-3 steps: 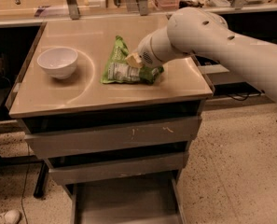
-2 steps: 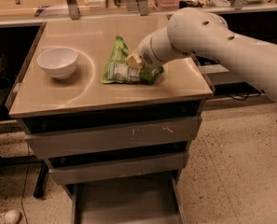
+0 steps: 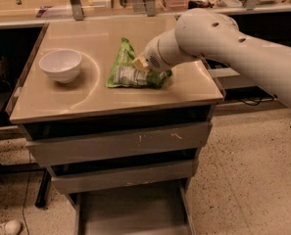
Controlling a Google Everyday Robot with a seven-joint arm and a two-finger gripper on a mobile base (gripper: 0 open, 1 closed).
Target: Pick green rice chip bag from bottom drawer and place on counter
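Beige counter (image 3: 76,102) under warm light, cluttered shelving beyond its far edge. On it, right of centre and a little nearer the far edge than the near one: bag (image 3: 126,73), lying flat and crumpled, one pointed end toward the far edge. Already out of the bottom drawer (image 3: 130,214), pulled open low beneath the near edge. Bowl (image 3: 60,65) toward the left edge, well apart from the bag.

Gripper (image 3: 141,63) at the bag's right side, touching it or just above it, at the end of a thick white arm (image 3: 223,38) crossing the right edge. Masked by the wrist from this angle; cannot tell whether clamped on the foil or let go.

Judged light, next to nothing for an arm like this. Soft, crinkly foil, probably puffed with a little air. Likely to slide on the glossy top if nudged, and to cave in if squeezed hard. Chips inside probably brittle, so worth sparing the belly. Best taken by a crimped end seam or a pinched fold at the rim: doubled foil, no contents, less slip.

Little left to do, by the look of it. Release the foil if still clamped, then lift straight up so as not to drag the bag toward the right edge.
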